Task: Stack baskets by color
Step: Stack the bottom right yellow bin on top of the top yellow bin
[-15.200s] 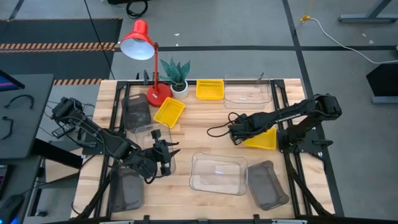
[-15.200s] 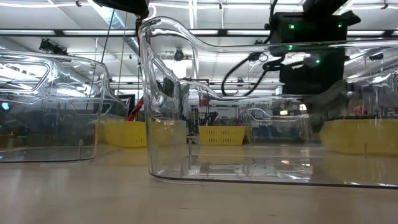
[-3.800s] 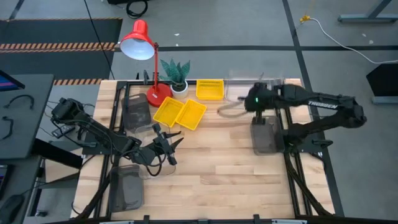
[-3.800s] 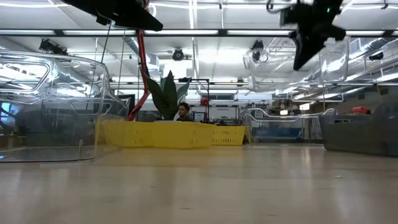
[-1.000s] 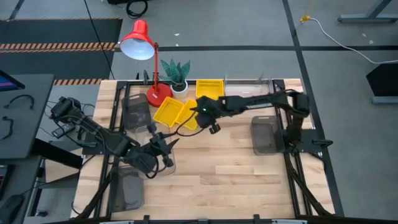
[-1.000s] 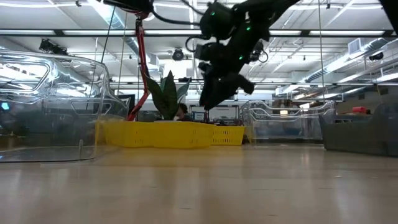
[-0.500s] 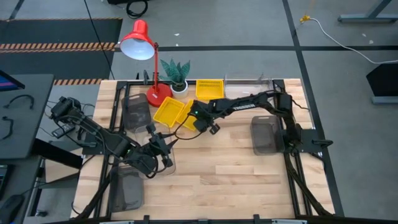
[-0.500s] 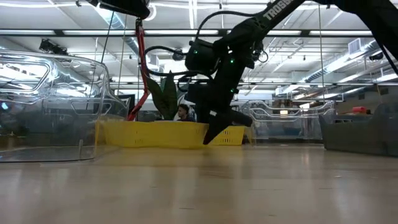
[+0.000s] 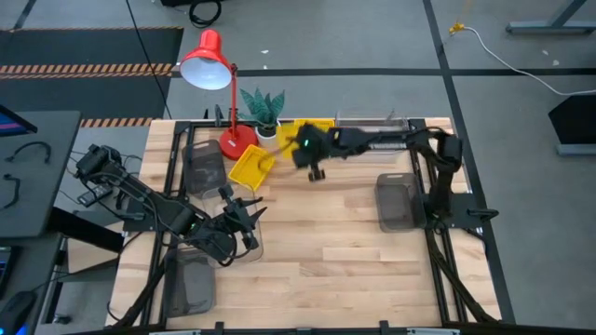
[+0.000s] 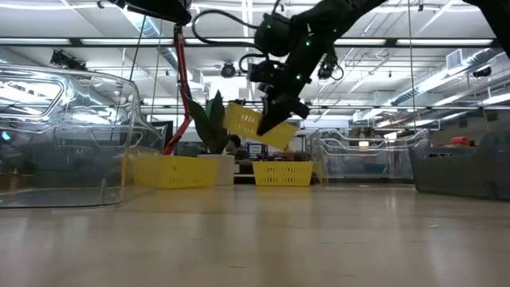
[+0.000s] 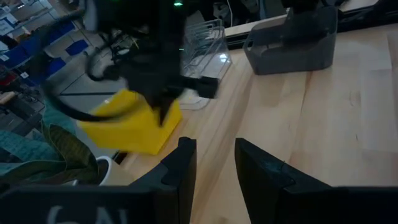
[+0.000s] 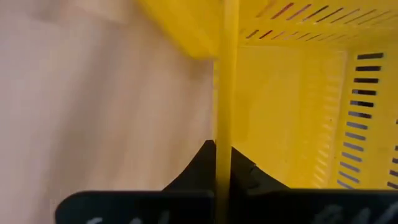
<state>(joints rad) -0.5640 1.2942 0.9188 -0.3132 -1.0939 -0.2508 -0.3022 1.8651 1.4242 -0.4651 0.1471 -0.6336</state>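
Yellow basket [image 10: 256,125] wall pinched between right fingers [image 12: 242,169] | lifted, tilted | left fingers [image 11: 180,163] apart, empty

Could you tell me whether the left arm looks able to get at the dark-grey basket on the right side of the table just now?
Probably not: the dark-grey basket lies by the right arm's base, far across bare wood from the left gripper; nothing blocks the way.

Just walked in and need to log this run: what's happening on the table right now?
The right gripper is shut on the wall of a yellow basket and holds it tilted in the air above the back of the table. Two more yellow baskets sit on the wood near the potted plant. The left gripper hovers high at the left side.
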